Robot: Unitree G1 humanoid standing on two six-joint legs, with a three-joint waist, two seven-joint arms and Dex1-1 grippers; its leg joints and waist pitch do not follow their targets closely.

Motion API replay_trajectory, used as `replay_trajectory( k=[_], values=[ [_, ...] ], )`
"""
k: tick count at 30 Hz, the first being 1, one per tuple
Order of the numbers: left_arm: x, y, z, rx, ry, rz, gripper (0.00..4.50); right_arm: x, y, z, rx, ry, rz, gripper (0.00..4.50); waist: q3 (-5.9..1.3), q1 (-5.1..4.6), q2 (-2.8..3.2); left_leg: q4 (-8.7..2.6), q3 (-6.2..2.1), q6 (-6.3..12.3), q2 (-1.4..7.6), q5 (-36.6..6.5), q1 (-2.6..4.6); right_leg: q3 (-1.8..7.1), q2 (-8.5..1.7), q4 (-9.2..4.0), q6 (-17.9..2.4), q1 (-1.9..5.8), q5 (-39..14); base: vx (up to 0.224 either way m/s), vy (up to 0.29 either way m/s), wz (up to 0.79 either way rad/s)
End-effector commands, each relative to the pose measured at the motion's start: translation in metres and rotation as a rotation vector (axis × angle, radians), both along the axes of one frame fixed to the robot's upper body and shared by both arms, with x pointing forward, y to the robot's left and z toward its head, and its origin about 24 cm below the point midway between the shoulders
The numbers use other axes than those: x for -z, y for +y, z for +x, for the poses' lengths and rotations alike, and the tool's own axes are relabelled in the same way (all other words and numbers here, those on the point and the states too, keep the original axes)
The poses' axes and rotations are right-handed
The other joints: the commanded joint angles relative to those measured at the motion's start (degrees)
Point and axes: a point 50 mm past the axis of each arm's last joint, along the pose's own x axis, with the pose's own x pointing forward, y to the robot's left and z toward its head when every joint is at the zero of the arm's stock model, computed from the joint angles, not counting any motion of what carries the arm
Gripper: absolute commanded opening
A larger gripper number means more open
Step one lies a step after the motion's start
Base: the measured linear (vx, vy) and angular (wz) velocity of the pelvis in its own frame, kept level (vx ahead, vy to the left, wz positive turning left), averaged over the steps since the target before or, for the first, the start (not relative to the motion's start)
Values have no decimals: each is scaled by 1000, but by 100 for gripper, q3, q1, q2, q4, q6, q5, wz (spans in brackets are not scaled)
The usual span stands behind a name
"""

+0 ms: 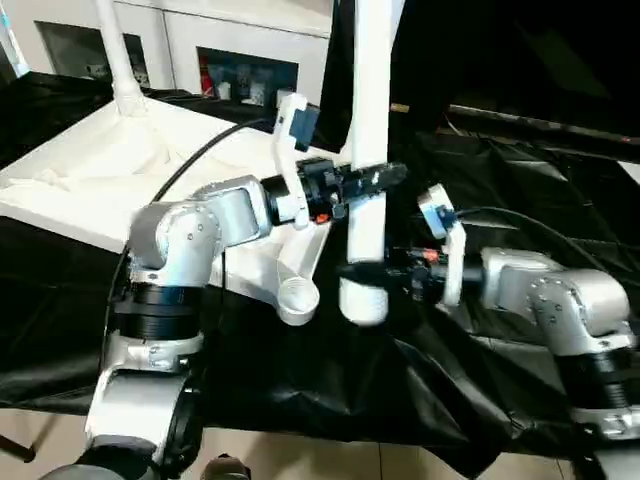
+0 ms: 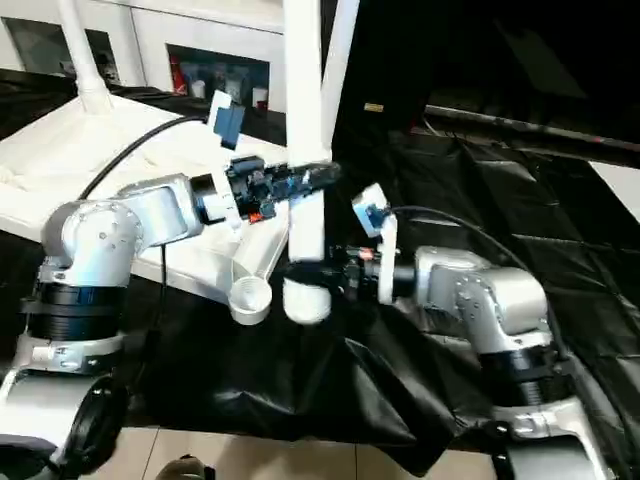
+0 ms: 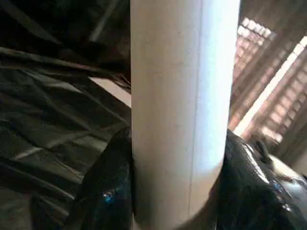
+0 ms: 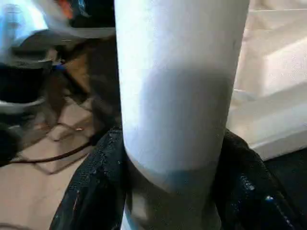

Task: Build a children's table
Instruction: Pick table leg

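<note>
1. The white tabletop [image 1: 120, 170] lies underside up on the black-draped desk [image 1: 520, 200], on the robot's left side, with one round corner socket [image 1: 298, 297] jutting over the near edge.
2. One white tube leg [image 1: 120, 60] already stands upright in a far corner of the tabletop.
3. A second white leg [image 1: 368, 150] is held upright just beside the near corner socket, its lower end [image 1: 362, 300] hanging level with the socket but not inside it.
4. The left gripper [image 1: 375, 180] has its black fingers [image 3: 103, 191] clamped around this leg, higher up.
5. The right gripper [image 1: 385, 268] grips the same leg lower down, its fingers [image 4: 91, 187] pressed against both sides of the tube.
</note>
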Motion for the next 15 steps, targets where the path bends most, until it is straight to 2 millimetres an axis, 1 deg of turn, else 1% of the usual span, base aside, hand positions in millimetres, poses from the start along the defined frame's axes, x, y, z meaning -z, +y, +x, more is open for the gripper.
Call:
replay_trajectory(
  k=[1,2,3,4,6,7,8,9,10,11,12,13,15],
  values=[
    [-5,-1,5,-80,-32,46,277,-5,-6,8,107,-56,-19,195,-429,4,3,-407,-22,-348,105,-868,119,164,-331,-374,-758,279,-1289,0,0,0],
    [-4,-1,5,-88,-38,56,277,-5,-5,9,115,-63,-21,195,-429,-6,0,-410,-24,-364,106,-890,122,160,-333,-374,-744,278,-1309,0,0,0],
    [-2,-2,4,-118,-47,80,301,-5,-4,10,135,-71,-29,195,-431,-8,7,-408,-22,-366,102,-897,123,159,-327,-372,-739,280,-1310,0,0,0],
    [2,-5,4,-181,-57,128,308,-5,-2,11,158,-80,-47,195,-433,-7,17,-411,-26,-364,112,-891,124,165,-326,-365,-728,287,-1232,0,0,0],
    [4,-7,4,-208,-61,145,316,-5,-1,12,167,-84,-56,195,-429,-15,7,-416,-30,-376,125,-911,122,163,-329,-368,-725,287,-1195,0,0,0],
    [7,-11,0,-231,-46,137,320,-5,2,12,175,-94,-65,195,-437,-15,1,-405,-19,-361,113,-875,120,166,-324,-359,-727,291,-1143,0,0,0],
    [8,-13,-1,-237,-40,130,301,-5,4,12,178,-97,-66,195,-428,-22,2,-409,-20,-351,111,-871,113,165,-322,-364,-744,294,-1132,0,0,0],
    [8,-14,-2,-245,-33,121,289,-5,5,12,181,-99,-69,195,-435,-15,3,-404,-20,-348,113,-877,119,163,-325,-362,-750,295,-1132,0,0,0],
    [9,-15,-2,-254,-24,114,282,-5,5,12,182,-101,-73,195,-428,-19,-11,-400,-14,-324,103,-881,108,168,-316,-372,-734,295,-1156,0,0,0],
    [9,-15,-1,-278,-18,111,277,-5,6,12,185,-102,-78,194,-433,-9,-11,-396,-12,-316,99,-893,121,167,-317,-386,-698,288,-1228,0,0,0],
    [9,-14,1,-295,-14,110,277,-5,6,12,187,-104,-81,194,-430,-17,-12,-401,-14,-319,102,-908,116,166,-313,-384,-690,286,-1257,0,0,0],
    [9,-13,3,-325,-9,99,246,-4,7,13,191,-107,-87,194,-425,-19,-19,-404,-21,-323,101,-954,111,164,-312,-398,-619,287,-1336,0,0,0],
    [8,-13,5,-343,-5,89,237,-4,7,13,194,-109,-90,194,-425,-26,-25,-402,-21,-320,99,-966,111,164,-310,-406,-579,284,-1369,0,0,0]
  ],
)
